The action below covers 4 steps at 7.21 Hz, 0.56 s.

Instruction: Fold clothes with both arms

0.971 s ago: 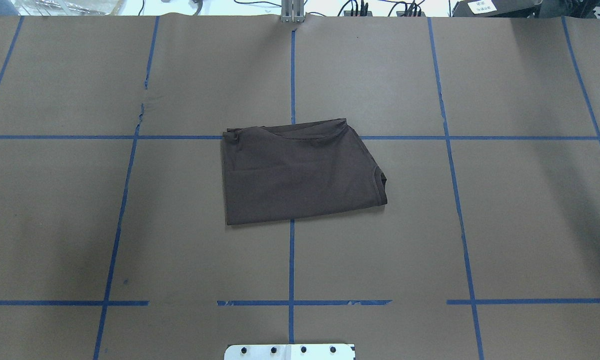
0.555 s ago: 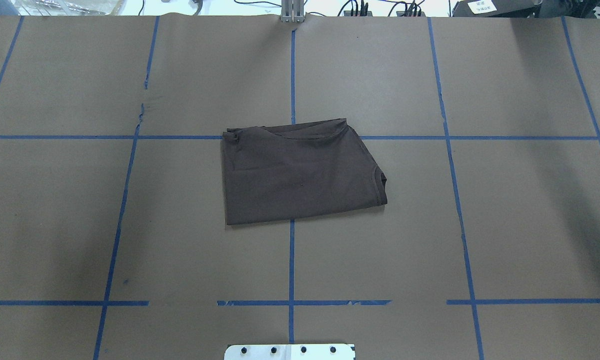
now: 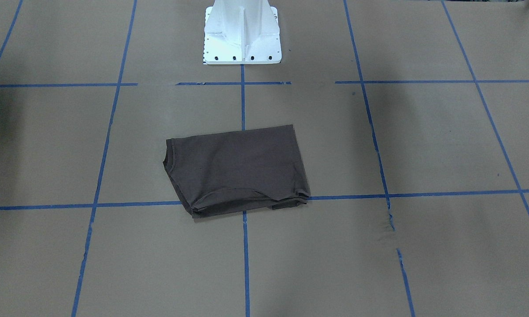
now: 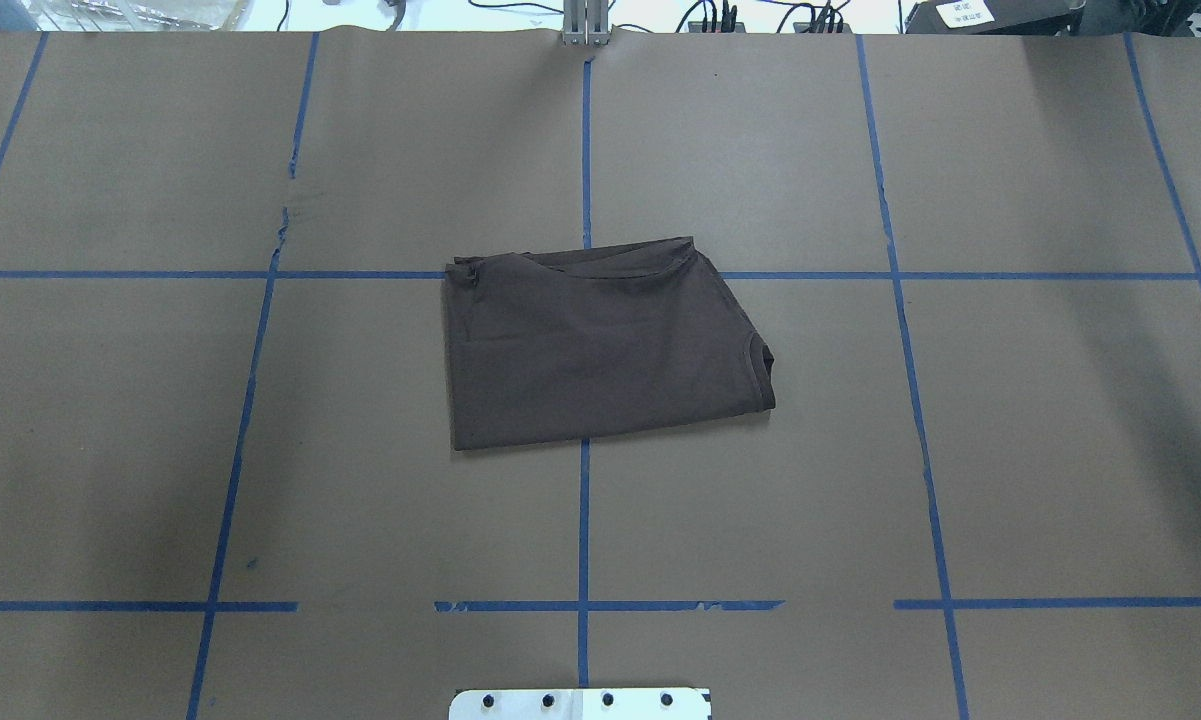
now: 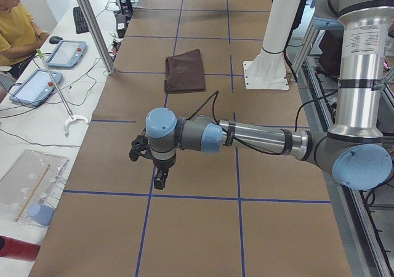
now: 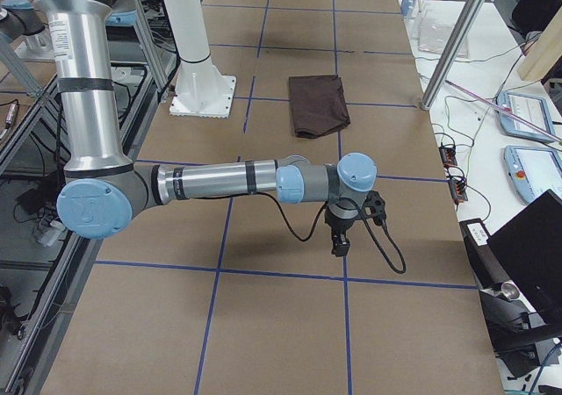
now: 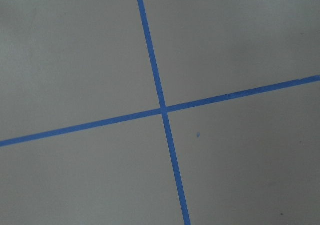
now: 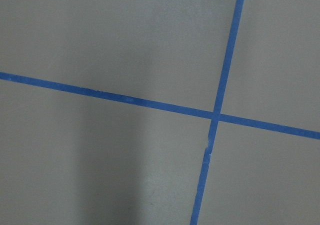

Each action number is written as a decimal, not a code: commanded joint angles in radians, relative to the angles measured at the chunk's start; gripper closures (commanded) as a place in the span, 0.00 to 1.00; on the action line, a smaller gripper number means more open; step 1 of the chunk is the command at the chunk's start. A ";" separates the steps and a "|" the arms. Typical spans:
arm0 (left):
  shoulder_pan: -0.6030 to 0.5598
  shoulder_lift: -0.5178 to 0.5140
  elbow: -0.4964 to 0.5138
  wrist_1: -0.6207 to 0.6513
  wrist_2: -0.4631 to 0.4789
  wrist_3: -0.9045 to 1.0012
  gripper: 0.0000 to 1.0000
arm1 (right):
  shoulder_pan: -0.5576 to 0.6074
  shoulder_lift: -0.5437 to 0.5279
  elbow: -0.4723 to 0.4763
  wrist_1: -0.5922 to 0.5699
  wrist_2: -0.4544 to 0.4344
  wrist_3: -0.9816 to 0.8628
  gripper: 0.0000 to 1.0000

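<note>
The dark grey-brown T-shirt (image 4: 600, 345) lies folded into a compact rectangle at the table's middle, collar edge toward the overhead view's right; it also shows in the front view (image 3: 235, 169) and both side views (image 5: 184, 71) (image 6: 318, 104). My left arm reaches out low over bare paper, far from the shirt; its gripper (image 5: 159, 180) points down, and I cannot tell whether it is open or shut. My right gripper (image 6: 338, 244) hangs likewise over bare paper at the other end, state unclear. Both wrist views show only brown paper and blue tape crossings.
The white pedestal base (image 3: 242, 31) stands at the robot side of the table. Blue tape lines (image 4: 584, 520) grid the brown paper. A side bench with tablets (image 5: 34, 86) and a seated operator (image 5: 15, 18) runs along the far edge, with aluminium posts (image 5: 92, 24) there.
</note>
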 commanded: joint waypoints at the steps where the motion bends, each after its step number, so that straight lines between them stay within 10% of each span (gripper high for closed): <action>1: 0.001 -0.014 -0.008 0.057 0.001 -0.003 0.00 | -0.011 0.002 -0.016 0.003 -0.005 -0.003 0.00; 4: 0.000 -0.012 -0.045 0.052 0.004 0.005 0.00 | -0.008 0.008 -0.025 0.000 -0.005 0.027 0.00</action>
